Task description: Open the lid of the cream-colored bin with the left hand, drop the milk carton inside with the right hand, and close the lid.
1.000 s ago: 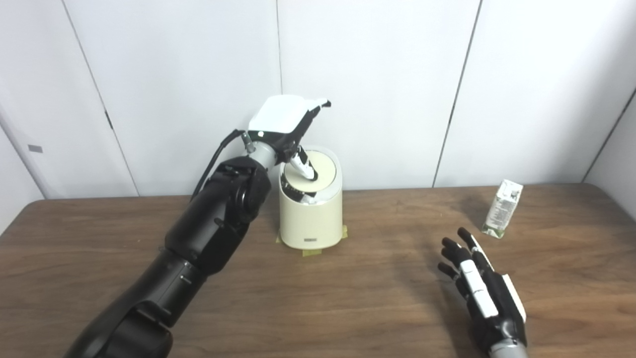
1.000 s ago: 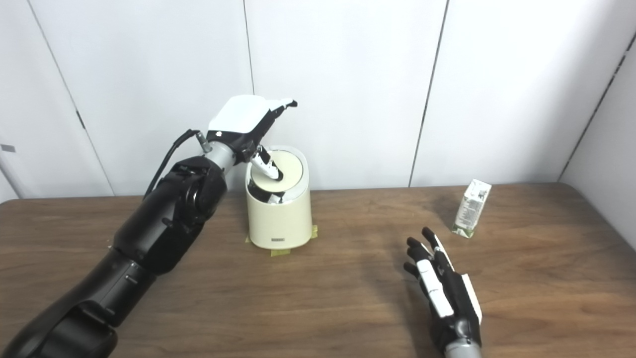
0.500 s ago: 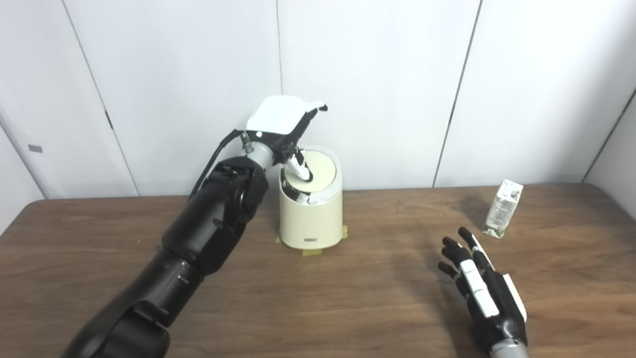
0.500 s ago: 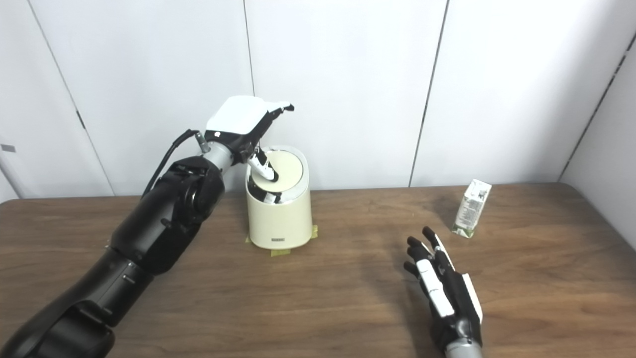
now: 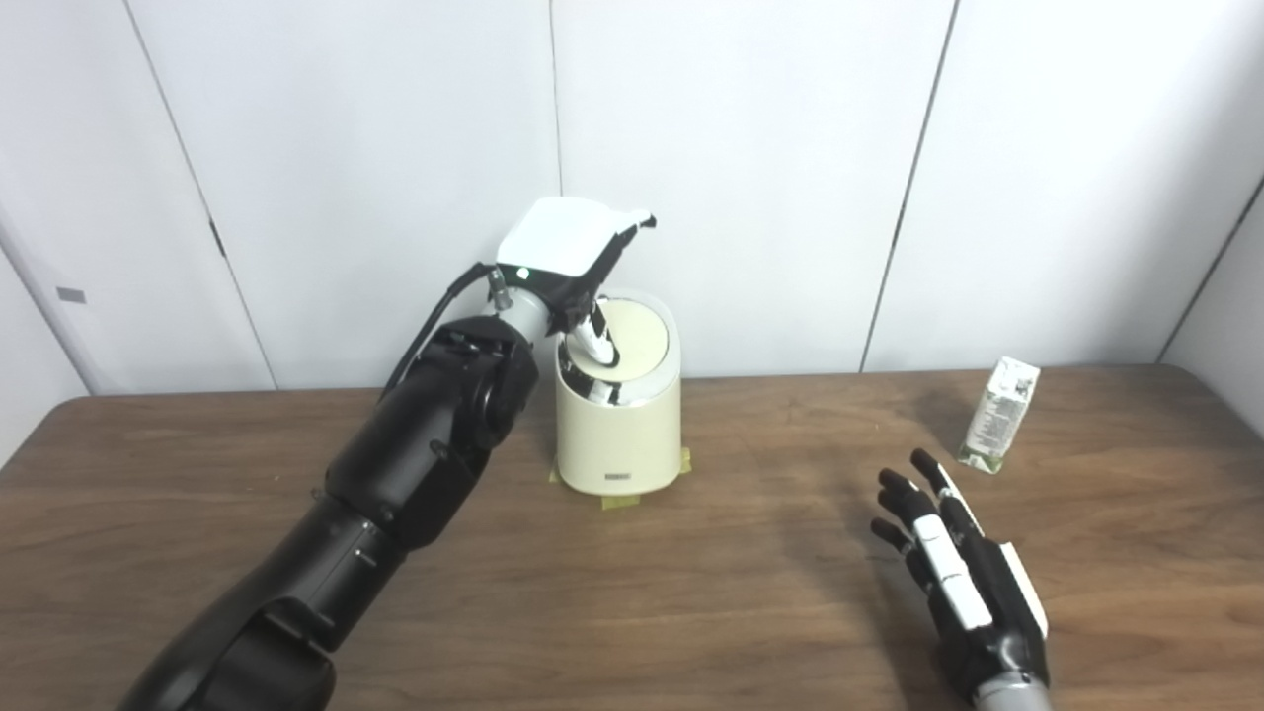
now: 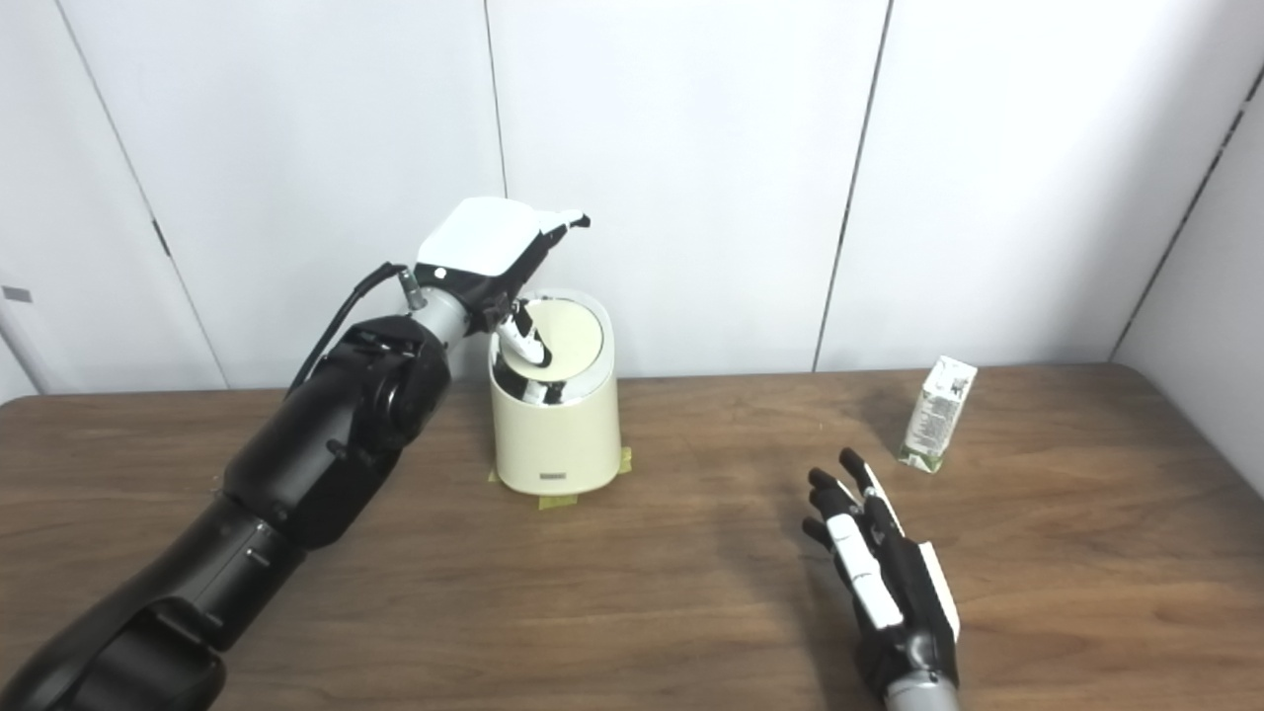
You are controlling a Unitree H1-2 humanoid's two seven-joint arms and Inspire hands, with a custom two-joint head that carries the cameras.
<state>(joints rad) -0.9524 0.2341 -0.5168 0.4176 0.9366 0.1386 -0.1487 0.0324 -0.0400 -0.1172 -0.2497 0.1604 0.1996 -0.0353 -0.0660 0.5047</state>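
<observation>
The cream-colored bin stands at the back middle of the table. Its round lid is shut, with dark reflections along the front-left rim. My left hand hovers over the bin's left side. One finger presses on top of the lid near that rim, and one points out to the right. The milk carton stands upright at the back right, untouched. My right hand lies open, low over the table, short of the carton.
The brown wooden table ends at a white panelled wall close behind the bin. Yellow tape marks the bin's foot. My left forearm slants across the table's left half.
My left hand has drawn slightly down and left, so its finger on the lid has slid towards the front-left rim. The right hand and carton have not moved.
</observation>
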